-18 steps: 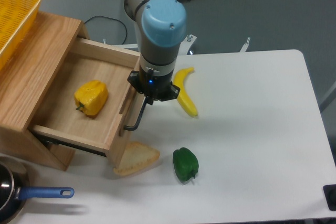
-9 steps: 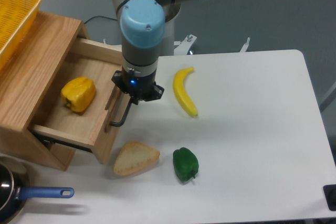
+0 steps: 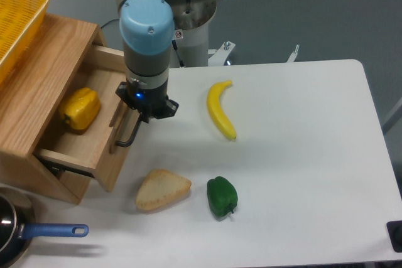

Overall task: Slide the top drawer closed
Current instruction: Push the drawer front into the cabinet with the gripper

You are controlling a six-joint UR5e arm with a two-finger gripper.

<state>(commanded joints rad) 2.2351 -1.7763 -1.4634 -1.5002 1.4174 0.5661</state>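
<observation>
Light-oak top drawer (image 3: 94,155) juts partly open.

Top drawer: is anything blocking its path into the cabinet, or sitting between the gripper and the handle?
Nothing visible does. The gripper is at the black bar handle of the top drawer. The yellow pepper lies inside the drawer, partly under the cabinet top; whether it clears it cannot be told.

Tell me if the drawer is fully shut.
No. The drawer sticks out of the cabinet, with a yellow pepper visible inside it.
</observation>
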